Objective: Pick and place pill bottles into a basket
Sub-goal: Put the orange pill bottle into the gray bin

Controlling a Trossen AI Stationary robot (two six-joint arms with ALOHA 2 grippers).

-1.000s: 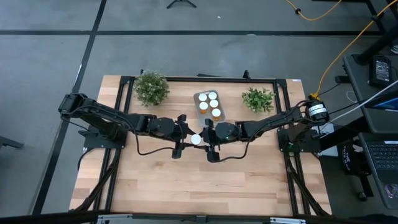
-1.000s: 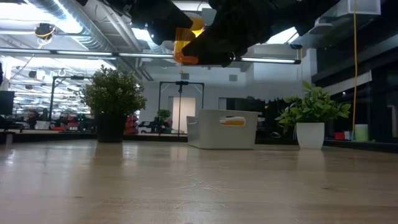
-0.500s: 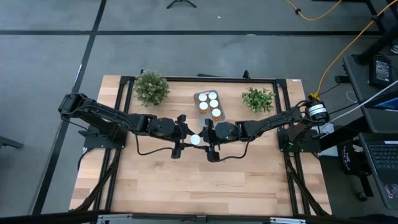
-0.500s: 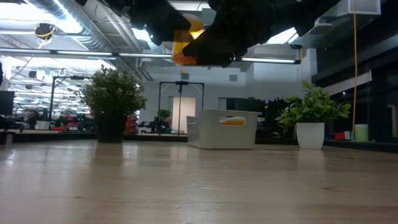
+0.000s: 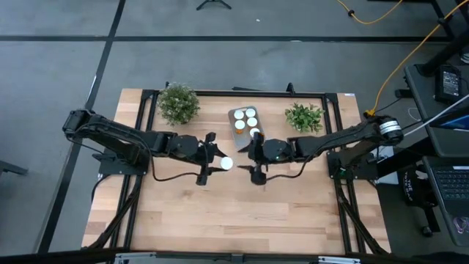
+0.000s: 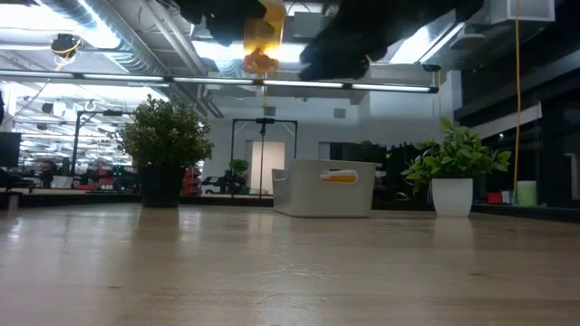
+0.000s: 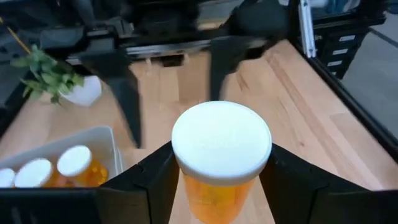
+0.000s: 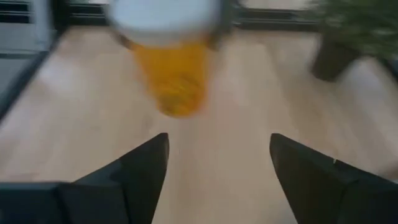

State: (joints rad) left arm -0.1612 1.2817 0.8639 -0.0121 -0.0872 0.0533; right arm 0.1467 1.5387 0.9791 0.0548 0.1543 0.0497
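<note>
I note the right gripper [image 5: 253, 155] has released and drawn back, fingers apart; the left gripper [image 5: 218, 163] alone clamps the pill bottle [image 5: 226, 163] above the table [image 5: 220, 220], short of the basket [image 5: 235, 116].

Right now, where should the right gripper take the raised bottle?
Probably the bottle's lower body, hanging free below the left gripper, which clamps it just under the cap. It is upright, so bring the open right gripper in level from its own side.

Grey floor [image 5: 58, 66] with dark seams, orange cable [image 5: 399, 66] (trailing right), ceiling strip lights [image 6: 118, 80], wooden table [image 5: 220, 227]
</note>
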